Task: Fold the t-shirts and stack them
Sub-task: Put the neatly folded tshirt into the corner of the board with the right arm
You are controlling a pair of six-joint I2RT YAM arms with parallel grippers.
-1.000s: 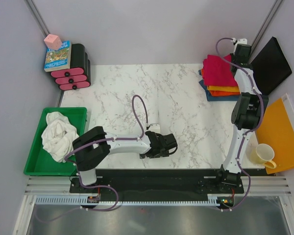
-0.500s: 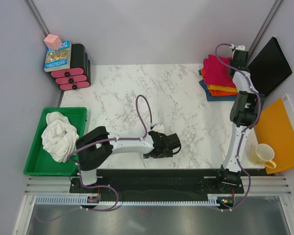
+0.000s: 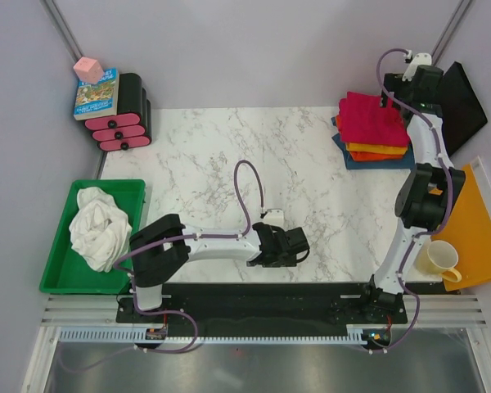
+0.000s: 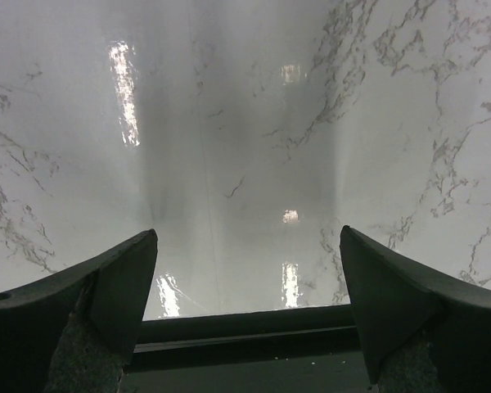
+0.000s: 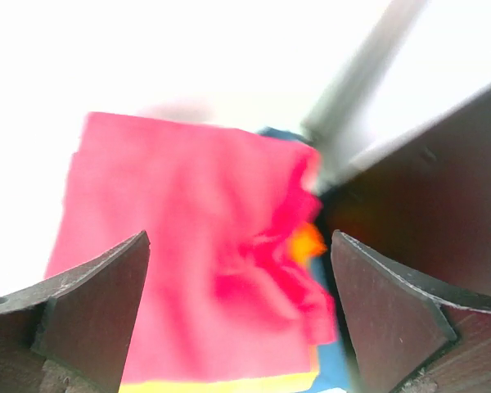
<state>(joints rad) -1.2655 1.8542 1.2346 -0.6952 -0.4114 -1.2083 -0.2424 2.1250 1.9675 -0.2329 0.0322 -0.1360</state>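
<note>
Top view: the crimson t-shirt (image 3: 370, 117) lies uppermost at the far right corner of the marble table (image 3: 229, 164), over a yellow-orange shirt (image 3: 375, 148), an orange shirt (image 3: 380, 155) and a blue shirt (image 3: 362, 164). The right gripper (image 3: 421, 82) hangs by its far edge. A white t-shirt (image 3: 98, 225) sits crumpled in the green bin (image 3: 56, 262). The left gripper (image 3: 301, 248) is low near the front edge.

Left wrist: fingers (image 4: 106, 286) wide apart, with only tabletop between them.

Right wrist: fingers (image 5: 90, 303) apart and holding nothing, the crimson t-shirt below, rumpled along one side. Placement looks done, so the arm should rise straight up — no sideways drag that might snag that loose fold.
</note>
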